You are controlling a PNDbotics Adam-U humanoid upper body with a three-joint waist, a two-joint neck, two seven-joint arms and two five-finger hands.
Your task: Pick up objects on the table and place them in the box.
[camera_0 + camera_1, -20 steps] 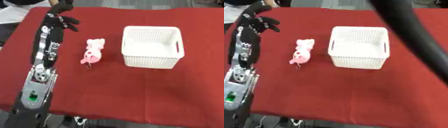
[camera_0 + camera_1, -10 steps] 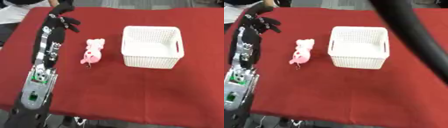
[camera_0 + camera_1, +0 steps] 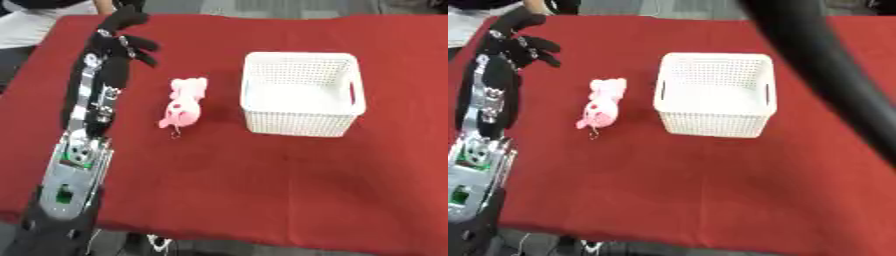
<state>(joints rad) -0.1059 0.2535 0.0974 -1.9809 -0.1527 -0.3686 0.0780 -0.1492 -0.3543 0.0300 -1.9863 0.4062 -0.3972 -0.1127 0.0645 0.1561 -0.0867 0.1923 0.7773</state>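
Probably a lab: red-clothed table before a robot arm.

A white basket sits on the red table. A pink toy lies just left of the basket. Further left, the left hand hangs with fingers spread, holding nothing. A black arm crosses right of the basket.

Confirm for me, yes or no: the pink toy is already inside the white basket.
No. The pink toy lies on the red tablecloth to the left of the white basket, apart from it.
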